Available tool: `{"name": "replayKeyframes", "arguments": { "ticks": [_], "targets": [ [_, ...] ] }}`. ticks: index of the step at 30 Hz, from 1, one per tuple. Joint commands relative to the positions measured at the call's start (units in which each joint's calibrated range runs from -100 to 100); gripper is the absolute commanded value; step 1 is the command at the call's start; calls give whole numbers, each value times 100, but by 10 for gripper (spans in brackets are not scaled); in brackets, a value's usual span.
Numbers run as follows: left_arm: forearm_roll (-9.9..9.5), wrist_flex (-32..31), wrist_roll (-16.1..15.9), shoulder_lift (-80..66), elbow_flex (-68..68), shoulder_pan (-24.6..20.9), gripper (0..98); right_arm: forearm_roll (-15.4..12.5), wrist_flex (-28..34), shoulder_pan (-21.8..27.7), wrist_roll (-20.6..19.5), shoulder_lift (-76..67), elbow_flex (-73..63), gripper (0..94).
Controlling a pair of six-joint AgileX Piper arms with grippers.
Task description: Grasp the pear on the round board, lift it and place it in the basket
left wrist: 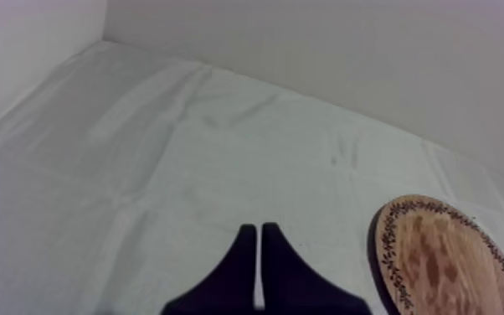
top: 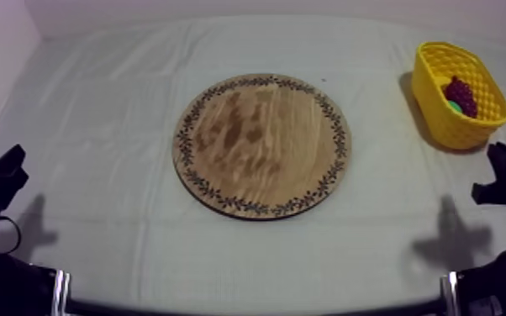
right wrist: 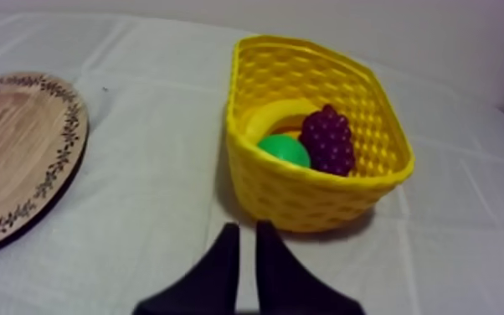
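Pear [right wrist: 283, 151]: lies inside the yellow basket [right wrist: 306, 197], green, low behind the near wall, touching the bunch of grapes [right wrist: 328, 138] beside it. Behind both, something yellow-orange, kind not clear.

Yellow basket: stands on the cloth-covered table [top: 122, 109] at the far right side, well apart from the wooden board [top: 261, 144]. Board: lies flat at the table's middle, grain and patterned rim showing all round.

Right gripper [right wrist: 248, 226]: points straight at the basket's near wall, near it but apart from it, over the cloth. Fingers slightly apart, a narrow gap between them, gripping nothing. Pear just beyond that wall, ahead of the fingertips and slightly to one side. From above, sits low at the table's right edge, on the near side of the basket.

Left gripper [left wrist: 258, 228]: hangs over bare cloth at the table's left side, fingers closed together, empty. Board off to its side, between it and the basket; pear well apart from it, across the table.
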Motion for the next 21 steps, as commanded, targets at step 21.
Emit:
{"name": "replayKeyframes", "arguments": {
  "ticks": [21],
  "targets": [
    [-2, -1, -1, 0, 0, 2, 1, 4, 256, -35, -198, -486, 131, 6]
  ]
}}
